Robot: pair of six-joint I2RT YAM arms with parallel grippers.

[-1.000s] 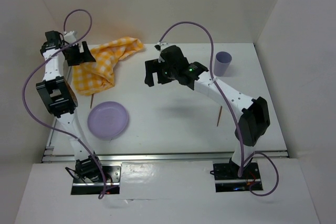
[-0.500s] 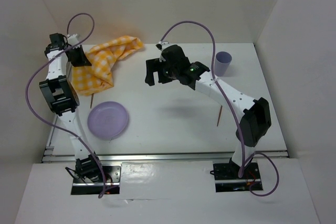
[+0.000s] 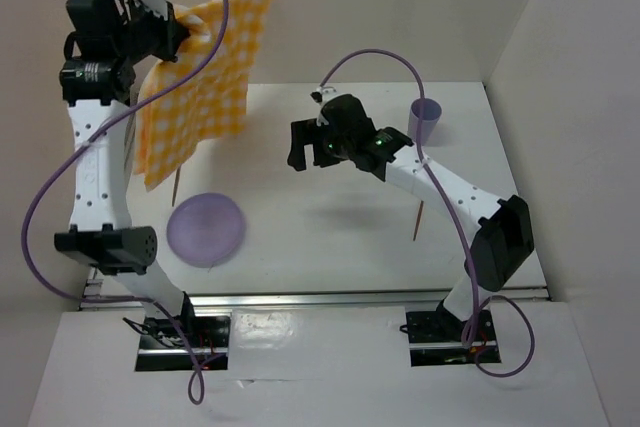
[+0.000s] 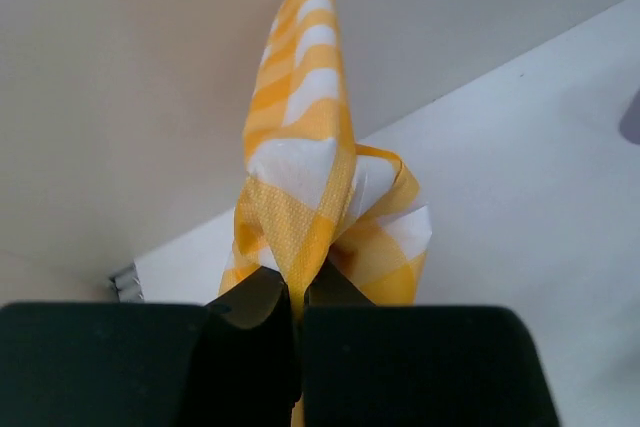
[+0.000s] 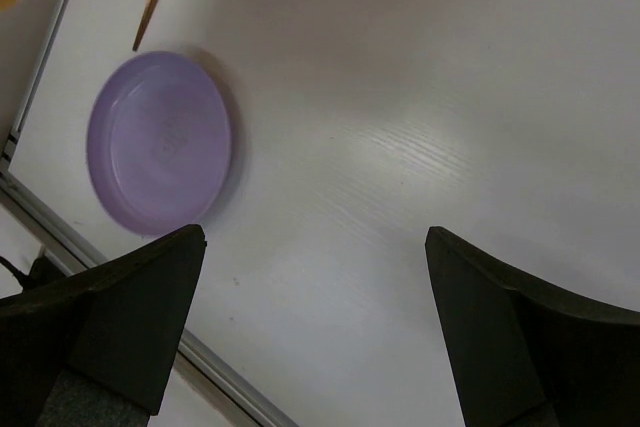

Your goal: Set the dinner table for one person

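My left gripper (image 3: 178,39) is raised high at the back left and shut on a fold of the yellow-and-white checked cloth (image 3: 195,97), which hangs spread out above the dinner table (image 3: 330,227). In the left wrist view the jaws (image 4: 298,292) pinch the bunched cloth (image 4: 310,177). A purple plate (image 3: 206,229) lies at the front left. My right gripper (image 3: 303,147) hovers open over the middle of the table, nothing between its fingers (image 5: 315,237). In the right wrist view the plate (image 5: 160,142) lies to the gripper's left.
A purple cup (image 3: 424,121) stands at the back right. One thin wooden stick (image 3: 418,220) lies right of centre, another (image 3: 176,187) lies partly under the hanging cloth, above the plate. A metal rail (image 3: 320,297) runs along the near edge. White walls enclose the table.
My left gripper closed on the cloth and lifted it from the table high into the air, where it now hangs unfolded. The right gripper shifted slightly to the right and stayed open.
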